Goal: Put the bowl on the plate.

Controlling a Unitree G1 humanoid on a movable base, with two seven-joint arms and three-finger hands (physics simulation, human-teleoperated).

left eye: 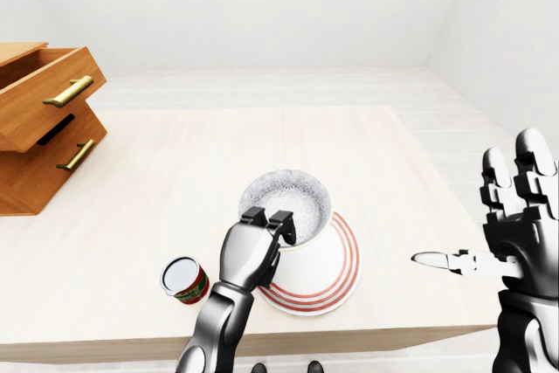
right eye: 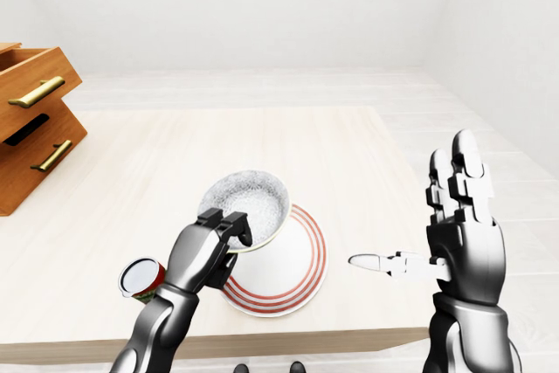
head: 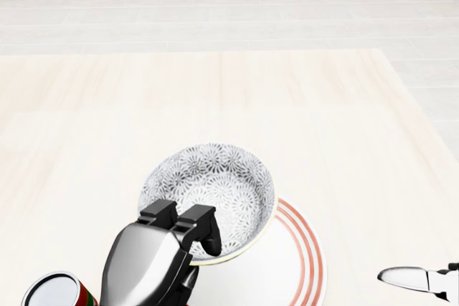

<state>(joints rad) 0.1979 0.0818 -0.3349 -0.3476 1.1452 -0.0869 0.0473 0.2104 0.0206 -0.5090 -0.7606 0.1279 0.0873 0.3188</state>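
**Bowl** (head: 215, 180): patterned ware, judged stiff, glaze-slick, breakable and fairly light, so best taken by the rim. The left hand (head: 152, 263) grips that rim, with its fingers (head: 209, 240) hooked inside the wall. In the head view the bowl lies over the upper-left part of the plate (head: 305, 263) and overhangs its edge; whether they touch cannot be told. The mouth faces up, slightly tipped. Being round, the bowl has no long axis. The right hand (right eye: 458, 224) stands empty and spread, to the right of the plate.

Worktop (left eye: 175, 163): pale wood.
Plate (left eye: 342, 259): red-ringed, 6 o'clock.
Can (left eye: 184, 279): 7 o'clock, near plate.
Drawer unit (left eye: 44, 128): 10 o'clock.
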